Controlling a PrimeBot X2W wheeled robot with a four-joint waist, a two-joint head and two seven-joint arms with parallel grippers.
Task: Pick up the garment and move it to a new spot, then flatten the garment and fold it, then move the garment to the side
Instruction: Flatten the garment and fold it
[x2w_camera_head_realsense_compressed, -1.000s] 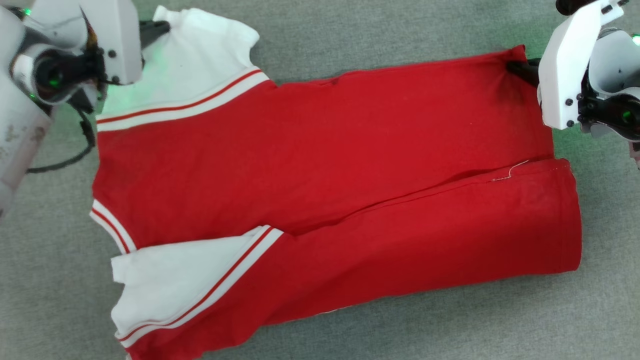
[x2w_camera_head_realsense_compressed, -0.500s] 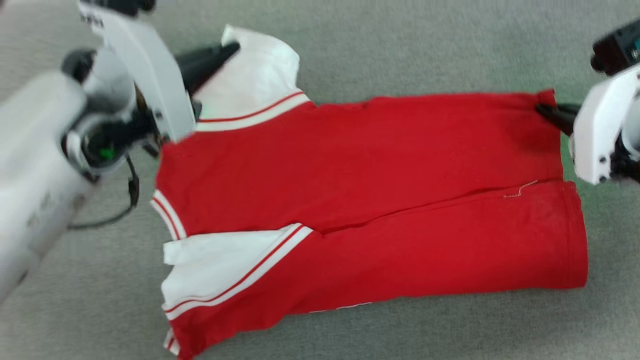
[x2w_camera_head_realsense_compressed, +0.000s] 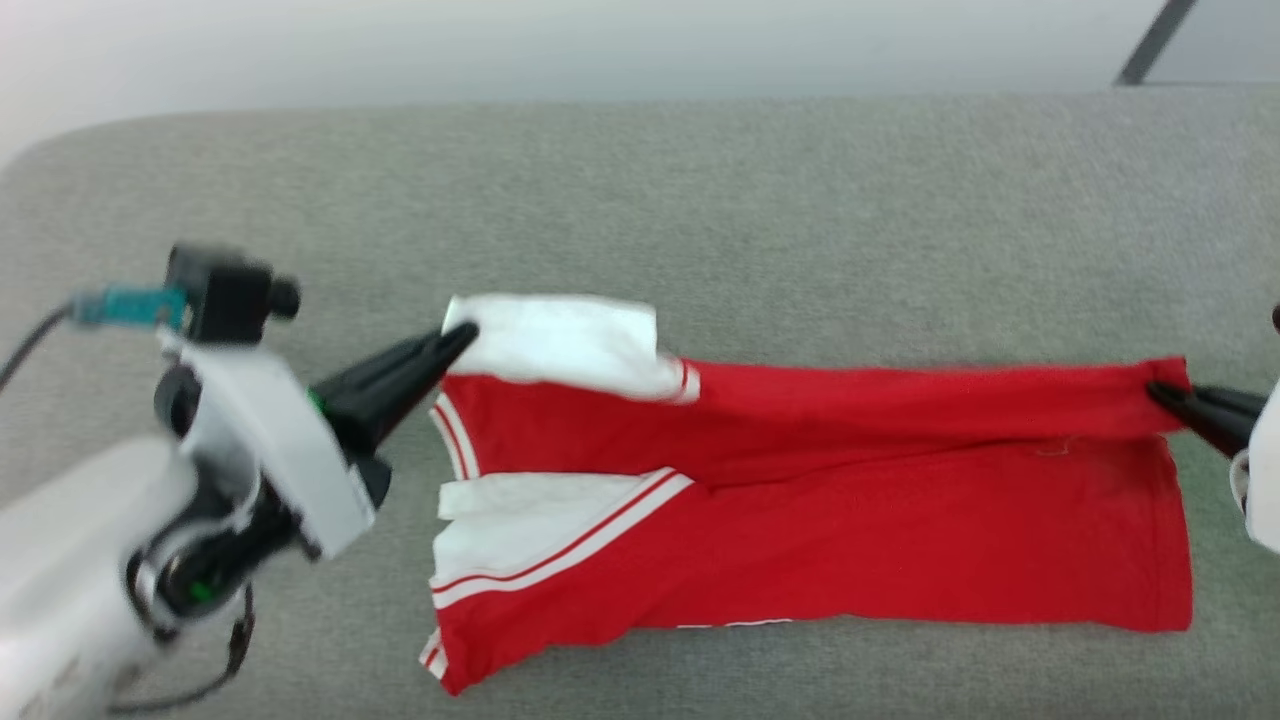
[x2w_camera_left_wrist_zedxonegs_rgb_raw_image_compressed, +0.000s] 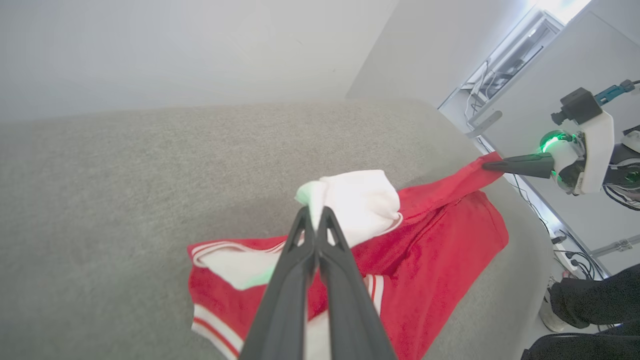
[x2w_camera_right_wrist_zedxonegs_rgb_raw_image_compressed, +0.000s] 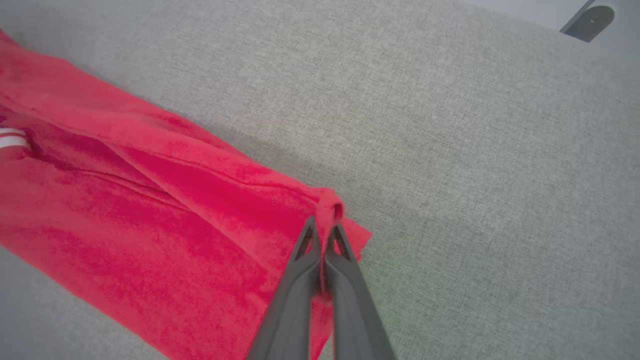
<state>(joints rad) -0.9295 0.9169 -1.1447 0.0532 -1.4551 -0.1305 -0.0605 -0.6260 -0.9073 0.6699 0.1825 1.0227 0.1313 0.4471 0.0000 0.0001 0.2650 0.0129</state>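
Holding up the far edge of the garment (x2w_camera_head_realsense_compressed: 850, 530), both grippers look ready to fold it over, I think. The left gripper (x2w_camera_head_realsense_compressed: 462, 338) pinches the white sleeve (x2w_camera_head_realsense_compressed: 570, 340), squeezed tight with no gap. The right gripper (x2w_camera_head_realsense_compressed: 1160, 395) pinches the red hem corner (x2w_camera_head_realsense_compressed: 1168, 375) the same way. The garment lies on the grey surface (x2w_camera_head_realsense_compressed: 700, 200), its near half flat and its far edge lifted. Both arms reach in from the sides, pointing at each other.

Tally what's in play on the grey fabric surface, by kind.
Red jersey-style shirt with white sleeves and striped trim: 1
Dark long-fingered grippers, left gripper and right gripper, each shut on the shirt: 2
Total: 3
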